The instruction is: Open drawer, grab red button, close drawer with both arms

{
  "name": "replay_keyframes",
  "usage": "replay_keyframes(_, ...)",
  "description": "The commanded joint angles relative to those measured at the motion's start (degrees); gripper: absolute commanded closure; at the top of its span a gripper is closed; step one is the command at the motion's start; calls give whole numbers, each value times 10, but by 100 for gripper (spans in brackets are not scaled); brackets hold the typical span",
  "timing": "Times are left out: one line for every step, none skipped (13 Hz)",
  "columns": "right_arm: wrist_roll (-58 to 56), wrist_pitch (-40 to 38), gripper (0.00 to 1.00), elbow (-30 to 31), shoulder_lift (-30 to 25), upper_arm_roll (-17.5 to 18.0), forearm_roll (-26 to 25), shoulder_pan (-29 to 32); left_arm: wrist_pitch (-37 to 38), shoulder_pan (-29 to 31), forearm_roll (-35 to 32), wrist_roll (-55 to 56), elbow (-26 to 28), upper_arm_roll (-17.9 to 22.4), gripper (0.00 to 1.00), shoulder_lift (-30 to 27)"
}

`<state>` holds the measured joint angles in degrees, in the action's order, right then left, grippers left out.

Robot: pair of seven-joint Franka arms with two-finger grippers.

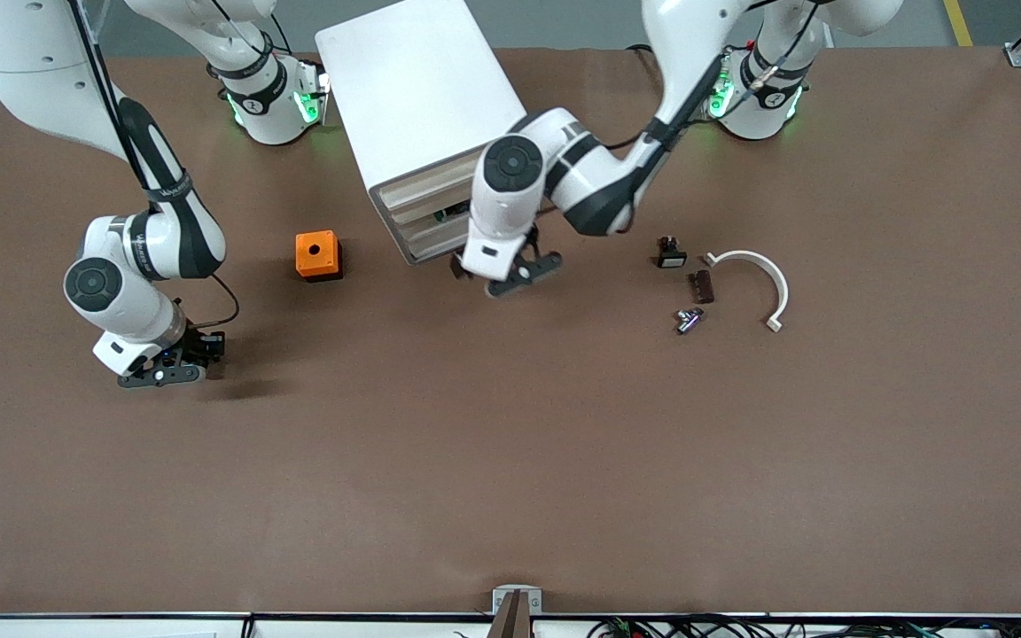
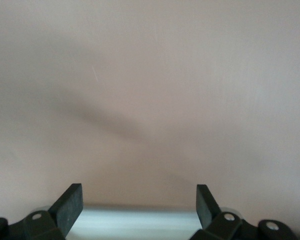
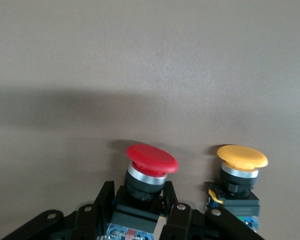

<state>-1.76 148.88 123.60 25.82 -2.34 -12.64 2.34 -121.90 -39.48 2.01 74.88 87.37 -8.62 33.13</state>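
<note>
Right jaws: clamped on the black body of the button (image 3: 151, 172), its red cap clear of the fingers (image 3: 104, 202).
Right gripper (image 1: 175, 361): low at the worktop (image 1: 510, 496), toward the right arm's end from the drawer cabinet (image 1: 426, 115) and nearer the front camera than it.
Yellow-capped button (image 3: 240, 172): just beside the red one, outside the jaws; I cannot tell whether it touches the gripper.
Left jaws: apart, holding nothing.
Left gripper (image 1: 510, 270): just in front of the drawer cabinet's drawer faces, well up over bare worktop.
Orange box (image 1: 317, 255): beside the drawer cabinet, toward the right arm's end.
Small black switch (image 1: 670, 252), brown block (image 1: 702, 286), metal piece (image 1: 689, 320), white curved bracket (image 1: 763, 282): grouped toward the left arm's end from the drawer cabinet, well apart from it.
</note>
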Motion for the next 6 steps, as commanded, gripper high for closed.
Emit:
replay_keyframes(-2, 1, 94, -12, 11, 9, -15, 7, 65, 66, -48, -7, -19, -3, 0, -52)
replay_keyframes(-2, 1, 94, -13, 12, 9, -15, 7, 80, 90, -48, -24, -19, -3, 0, -67)
replay_keyframes(-2, 1, 94, -13, 12, 9, -15, 7, 90, 114, -48, -57, -21, -3, 0, -86)
replay_keyframes(-2, 1, 94, -13, 12, 9, -15, 7, 92, 144, -47, -88, -21, -4, 0, -105)
replay_keyframes(-2, 1, 93, -13, 12, 9, -15, 7, 103, 172, -47, -118, -20, -5, 0, -124)
replay_keyframes(-2, 1, 92, -13, 12, 10, -15, 7, 133, 194, -47, -151, -22, -5, 0, -142)
